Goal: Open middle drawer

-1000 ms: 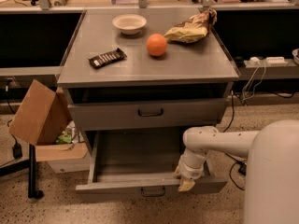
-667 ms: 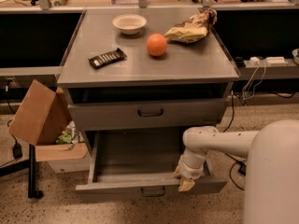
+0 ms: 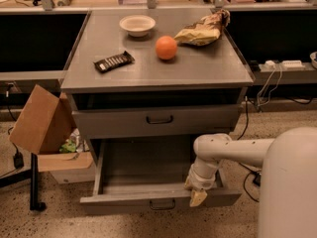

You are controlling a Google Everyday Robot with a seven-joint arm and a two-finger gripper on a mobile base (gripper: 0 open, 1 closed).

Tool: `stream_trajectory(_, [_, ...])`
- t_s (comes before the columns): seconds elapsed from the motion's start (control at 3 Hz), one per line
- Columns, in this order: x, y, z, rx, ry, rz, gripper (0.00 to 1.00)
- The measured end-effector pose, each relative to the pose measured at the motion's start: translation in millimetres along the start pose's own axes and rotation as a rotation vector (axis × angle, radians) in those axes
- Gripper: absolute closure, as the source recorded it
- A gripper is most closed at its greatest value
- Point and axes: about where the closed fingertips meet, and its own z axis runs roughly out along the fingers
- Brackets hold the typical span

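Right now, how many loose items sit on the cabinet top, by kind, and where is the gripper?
Bowl: 1
Orange: 1
Crumpled snack bag: 1
Dark wrapped bar: 1
Total: 4
The gripper is down at the front edge of the pulled-out drawer, towards its right end.

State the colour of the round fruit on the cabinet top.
Orange fruit, camera view; the tool is at the open drawer's front.

No readable text, labels or numbers.
Printing on wrapper (image 3: 114, 62) and bag (image 3: 203, 29), both on top of cabinet (image 3: 198, 71), too unclear to read. Gripper (image 3: 198, 196) low at cabinet's front, right of centre, unmarked.
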Motion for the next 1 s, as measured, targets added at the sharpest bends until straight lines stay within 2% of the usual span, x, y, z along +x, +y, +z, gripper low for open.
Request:
stream_trajectory(0.33, [0.0,0.0,0.0,0.000,0.000,0.000,0.05])
stream_trajectory(0.67, [0.0,0.0,0.0,0.000,0.000,0.000,0.00])
stream_trajectory(1.0, [0.0,0.0,0.0,0.000,0.000,0.000,0.00])
